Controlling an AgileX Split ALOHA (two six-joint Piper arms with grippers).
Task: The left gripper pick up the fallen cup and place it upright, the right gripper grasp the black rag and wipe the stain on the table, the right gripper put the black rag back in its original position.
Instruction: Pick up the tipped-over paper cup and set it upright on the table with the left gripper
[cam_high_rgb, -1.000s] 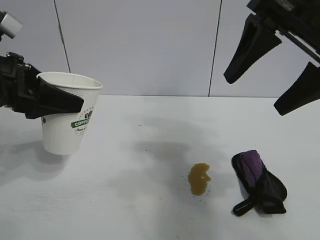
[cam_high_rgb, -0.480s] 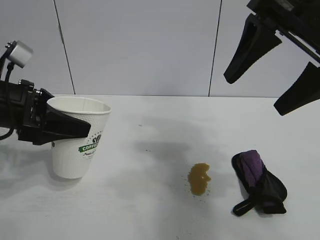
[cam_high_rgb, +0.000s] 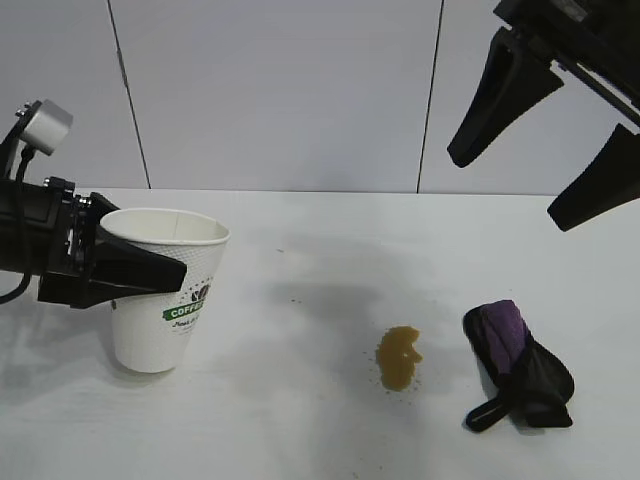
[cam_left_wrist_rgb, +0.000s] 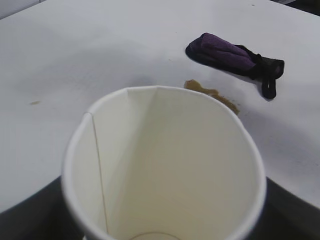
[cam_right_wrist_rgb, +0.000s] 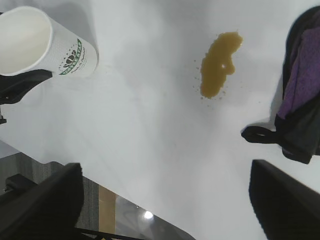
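White counter with a cup, a stain and a rag

The plain white counter (cam_high_rgb: 300, 430) carries the fallen cup (cam_high_rgb: 165, 290), now upright on its base toward the left edge, logo facing the front edge. The stain (cam_high_rgb: 399, 358), an amber blotch ringed by tiny droplets, lies right of the middle. The black rag (cam_high_rgb: 515, 366), bunched with purple folds and a loop, rests just beside the stain toward the right edge, apart from it.

You cannot see the cup's (cam_left_wrist_rgb: 165, 165) base in the left wrist view, where the frame edge cuts it off, and the left gripper's (cam_high_rgb: 135, 270) finger hides part of its logo.
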